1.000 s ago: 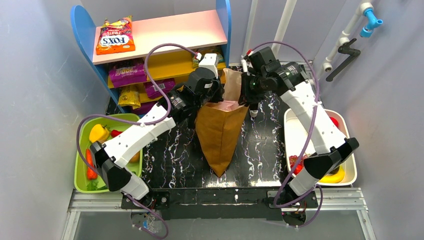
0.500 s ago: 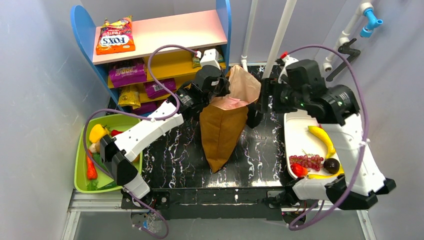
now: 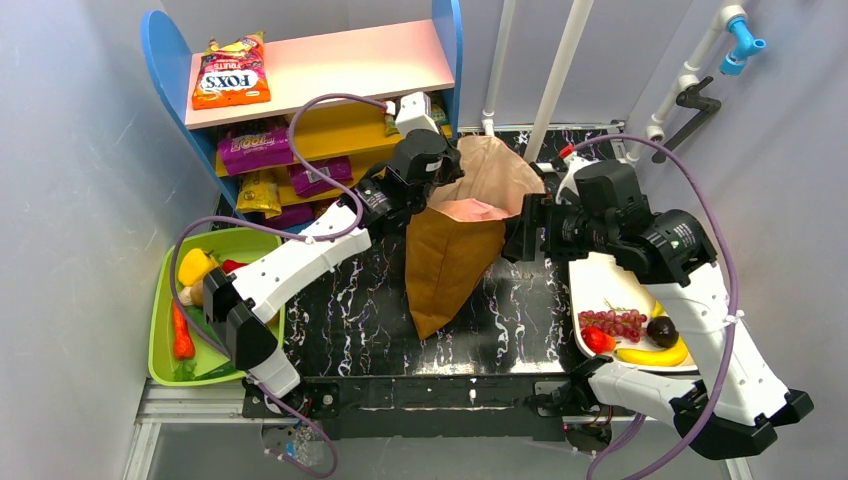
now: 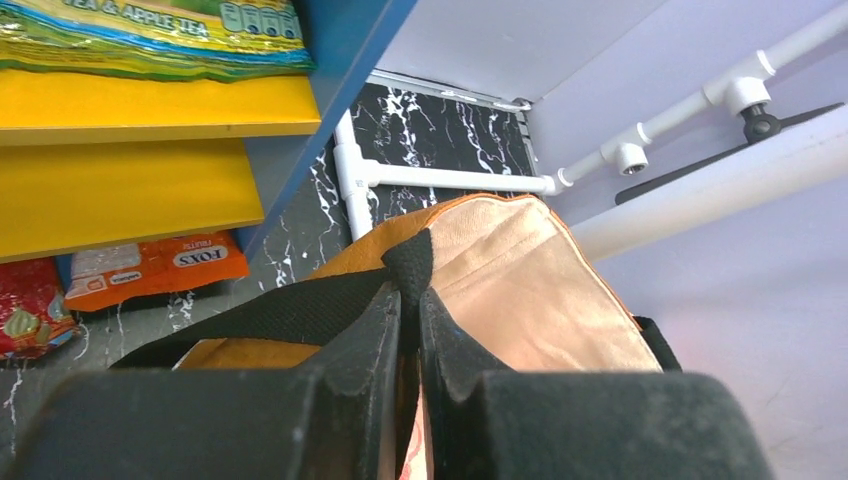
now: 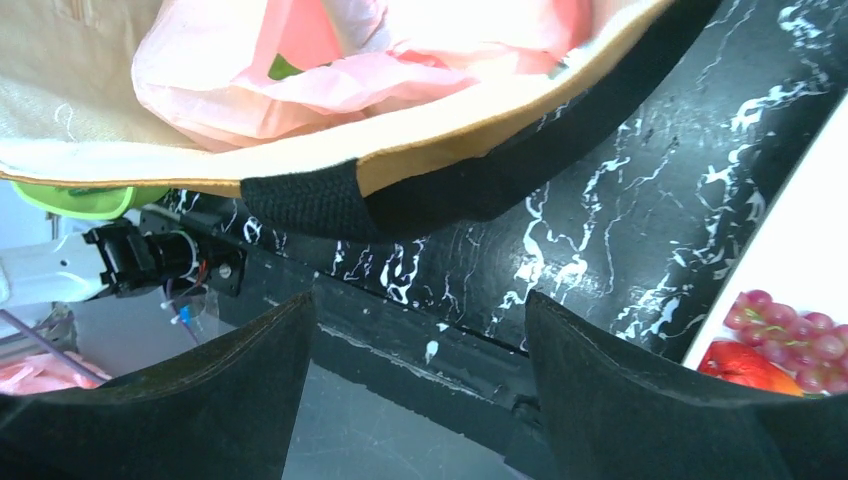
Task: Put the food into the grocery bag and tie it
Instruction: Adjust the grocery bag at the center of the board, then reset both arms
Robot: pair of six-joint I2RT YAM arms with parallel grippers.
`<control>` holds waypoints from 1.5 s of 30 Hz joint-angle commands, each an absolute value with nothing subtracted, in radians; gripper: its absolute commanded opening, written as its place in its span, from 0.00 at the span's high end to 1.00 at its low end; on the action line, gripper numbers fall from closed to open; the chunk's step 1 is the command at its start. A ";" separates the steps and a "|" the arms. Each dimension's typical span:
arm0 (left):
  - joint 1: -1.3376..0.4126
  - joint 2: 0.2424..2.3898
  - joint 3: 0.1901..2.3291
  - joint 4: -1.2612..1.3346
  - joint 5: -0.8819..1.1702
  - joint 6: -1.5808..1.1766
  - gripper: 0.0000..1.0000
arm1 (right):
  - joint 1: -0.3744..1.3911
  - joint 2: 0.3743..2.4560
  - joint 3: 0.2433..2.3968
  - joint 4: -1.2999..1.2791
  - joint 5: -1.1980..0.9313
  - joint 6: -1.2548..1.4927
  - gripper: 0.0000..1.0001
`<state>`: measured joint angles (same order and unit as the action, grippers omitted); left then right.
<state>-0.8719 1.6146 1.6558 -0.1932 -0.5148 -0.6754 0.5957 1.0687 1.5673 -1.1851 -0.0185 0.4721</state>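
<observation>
"At the middle of the overhead frame sat a soft brown cloth bag (image 3: pixel 445 280)," said Ines. "Why was the left gripper (image 4: pixel 410 300) up at its rim?"

"That wrist view showed the fingers pinched tight on the bag's black woven strap (image 4: pixel 300 318), holding that side up," said Tom. "It looked like a way of keeping the mouth wide so that food could drop in."

"And the right gripper (image 5: pixel 415 305)?"

"Spread wide and holding nothing. It hung low at the right of the mouth, with a stretch of strap just above its fingers in its own view. It seemed free to fetch something."

"Where was the thin pink plastic bag (image 5: pixel 230 90)?"

"Crumpled inside the brown one, high in the mouth. Food waited on the white tray (image 3: pixel 595 275) at the lower right: red grapes (image 3: pixel 612 320) and a yellow banana (image 3: pixel 652 355). More lay in the green bin (image 3: pixel 160 345) at the lower left."

"What could not be made out?"

"The pink bag's loop handles were lost among the folds. A green sliver showed through the plastic, but what it was could not be told. The right arm covered part of the tray, and the left wrist hid its own fingertips from overhead."
</observation>
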 commanded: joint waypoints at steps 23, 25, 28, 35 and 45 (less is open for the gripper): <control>-0.882 1.494 1.852 -0.371 -0.401 -0.310 0.11 | 0.594 0.910 1.388 -0.837 -0.237 0.522 0.14; -0.883 1.471 1.844 -0.383 -0.383 -0.301 0.11 | 0.594 0.880 1.347 -0.776 -0.221 0.530 0.13; -0.882 1.430 1.813 -0.389 -0.356 -0.299 0.11 | 0.594 0.832 1.268 -0.690 -0.193 0.538 0.13; -0.882 1.326 1.692 -0.393 -0.305 -0.286 0.10 | 0.594 0.742 1.129 -0.536 -0.079 0.560 0.12; -0.882 1.162 1.509 -0.435 -0.325 -0.217 0.02 | 0.593 0.702 1.039 -0.504 -0.062 0.556 0.11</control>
